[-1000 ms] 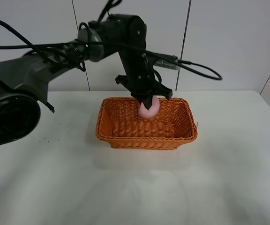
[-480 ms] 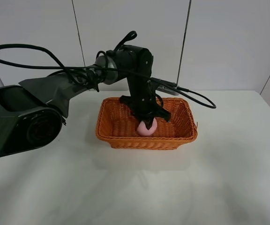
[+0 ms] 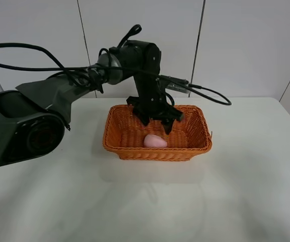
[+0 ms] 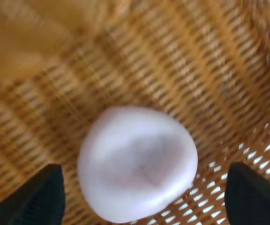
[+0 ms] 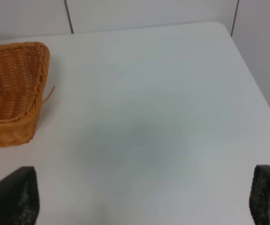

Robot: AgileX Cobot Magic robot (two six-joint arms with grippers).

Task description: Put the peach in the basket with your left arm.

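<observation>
White matte table (image 3: 245, 191), 1x, smooth. Behind it a pale panelled wall (image 3: 245, 45) w/ thin dark seams.

1x left arm (image 3: 144, 65) in the ext. view: black, slim, jointed. 1x black cable (image 3: 205, 91) loops off it.

1x basket (image 3: 157, 152): orange wicker, rectangular, flared sides, rolled rim, tight ribbed weave. It sits directly under the left gripper (image 3: 157, 125).

1x peach (image 3: 155, 141): pale pink, smooth, rounded, slightly pointed at one end. It lies on the basket floor, below the gripper's tips and apart from them.

Left gripper: 2 black left fingertips (image 4: 41, 199) show in the wrist view, spread wide, pinching nothing. The peach sits btwn the two in that view but touches neither.

Right gripper (image 5: 139, 199): 2 black right fingertips (image 5: 13, 199) w/ a fine grid texture, spread wide, only bare table btwn them. One corner of the basket shows off to the side of those fingers, well apart, w/ 1 stray wicker strand sticking out of its wall.
</observation>
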